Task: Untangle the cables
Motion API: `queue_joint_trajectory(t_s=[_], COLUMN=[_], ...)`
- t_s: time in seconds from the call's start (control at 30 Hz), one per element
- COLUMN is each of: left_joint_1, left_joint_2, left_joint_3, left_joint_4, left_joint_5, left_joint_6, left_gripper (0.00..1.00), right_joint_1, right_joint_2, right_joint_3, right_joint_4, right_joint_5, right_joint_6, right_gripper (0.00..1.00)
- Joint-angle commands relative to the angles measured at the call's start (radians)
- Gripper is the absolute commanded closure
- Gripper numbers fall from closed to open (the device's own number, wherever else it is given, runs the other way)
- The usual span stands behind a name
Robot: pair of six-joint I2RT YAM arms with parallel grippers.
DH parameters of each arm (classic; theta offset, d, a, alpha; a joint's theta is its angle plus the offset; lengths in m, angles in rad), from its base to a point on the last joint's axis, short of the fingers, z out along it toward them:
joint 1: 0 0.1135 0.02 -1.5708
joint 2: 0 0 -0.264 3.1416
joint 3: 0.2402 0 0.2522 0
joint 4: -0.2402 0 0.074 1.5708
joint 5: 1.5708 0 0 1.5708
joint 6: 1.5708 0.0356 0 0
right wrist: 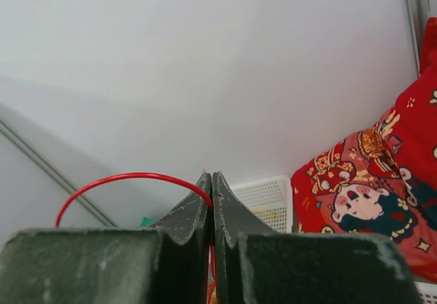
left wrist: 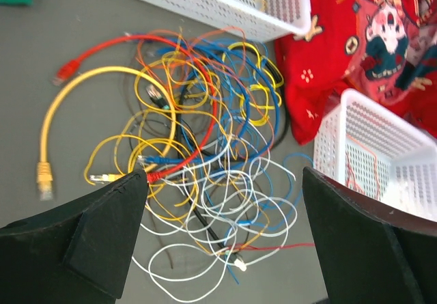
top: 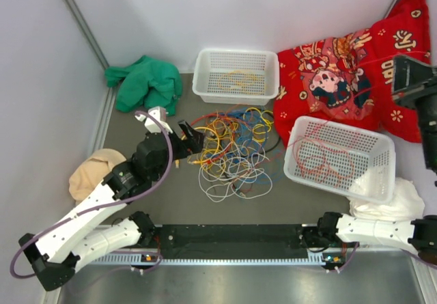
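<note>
The cables (top: 229, 150) lie in a loose tangle of yellow, red, orange, blue and white wires on the grey table. In the left wrist view the tangle (left wrist: 205, 147) fills the middle, with a thick yellow cable (left wrist: 82, 85) and a red plug-ended one (left wrist: 102, 51) at its left. My left gripper (top: 188, 140) is open and empty at the pile's left edge; its jaws (left wrist: 225, 239) stand wide above white loops. My right gripper (top: 404, 72) is raised high at the right, shut (right wrist: 212, 201) on a thin red wire (right wrist: 130, 176) that arcs away to the left.
A white basket (top: 235, 78) at the back holds a yellow wire. Another white basket (top: 372, 174) at the right holds a reddish wire. A red printed cloth (top: 328, 78) lies behind it. A green cloth (top: 143, 82), a beige cloth (top: 92, 171) and a white cloth (top: 399, 201) lie around.
</note>
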Motion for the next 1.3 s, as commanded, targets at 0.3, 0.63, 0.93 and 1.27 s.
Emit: queue_joint_trajectory(t_s=[0.3, 0.63, 0.93, 1.27], left_joint_1=[0.001, -0.042, -0.054, -0.054], left_joint_2=[-0.101, 0.025, 0.074, 0.07], left_joint_3=[-0.254, -0.319, -0.297, -0.329], left_joint_4=[0.607, 1.147, 1.078, 1.005], left_joint_5=[0.489, 0.634, 0.585, 0.557], left_joint_6=[0.074, 0.319, 0.321, 0.306], left_gripper=[0.01, 0.01, 0.01, 0.01], right_joint_1=[-0.006, -0.006, -0.004, -0.006], right_joint_2=[0.093, 0.134, 0.134, 0.156], right_joint_3=[0.223, 0.19, 0.207, 0.296], right_joint_4=[-0.046, -0.15, -0.037, 0.341], right_joint_5=[-0.117, -0.172, -0.059, 0.007], right_joint_6=[0.069, 0.222, 0.044, -0.39], right_gripper=[1.0, 1.0, 1.0, 1.0])
